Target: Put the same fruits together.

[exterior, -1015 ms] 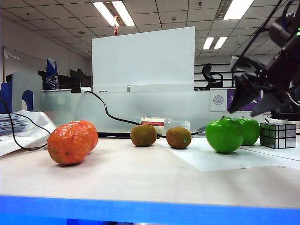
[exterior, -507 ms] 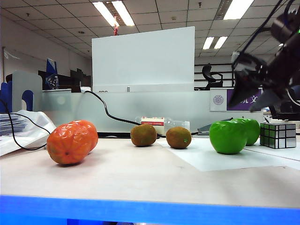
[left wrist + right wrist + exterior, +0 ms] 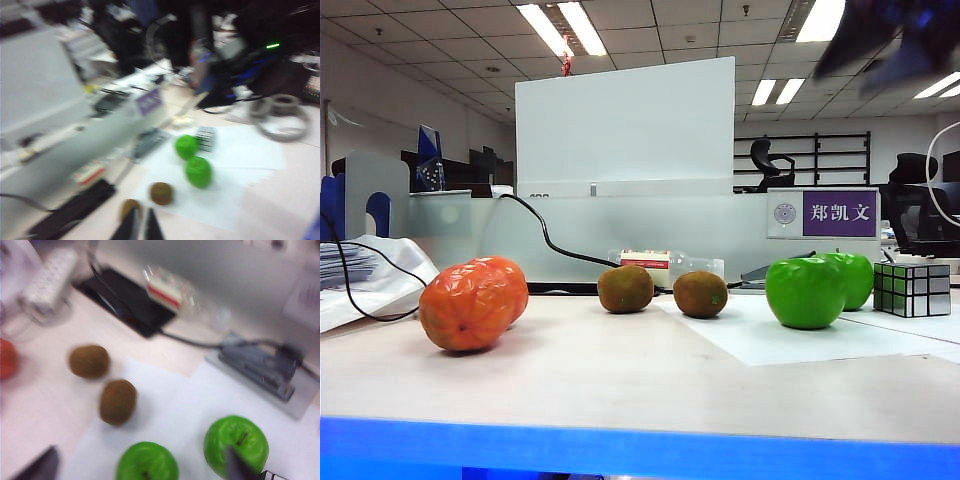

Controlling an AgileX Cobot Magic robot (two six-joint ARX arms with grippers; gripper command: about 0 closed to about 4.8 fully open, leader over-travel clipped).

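Fruit pairs are sitting grouped on the surface (image 3: 620, 370): oranges (image 3: 472, 302) nearest, kiwis (image 3: 663, 291) mid-row, green apples (image 3: 817, 288) beside the mirror cube (image 3: 913, 288). Left tool (image 3: 139, 226) is hanging above the kiwis, tips together, empty. Right tool (image 3: 135, 465) is hovering over the apples, fingers spread, empty. Judgement: sorting looks complete; both arms should be clearing upward without brushing fruit.

On my table (image 3: 620, 380), the two oranges (image 3: 472, 302) lie toward its left edge, one behind the other. The two kiwis (image 3: 663, 291) sit mid-table, side by side. The two apples (image 3: 807, 291) rest on paper (image 3: 800, 340) toward the right edge, the cube (image 3: 912, 288) beyond them.
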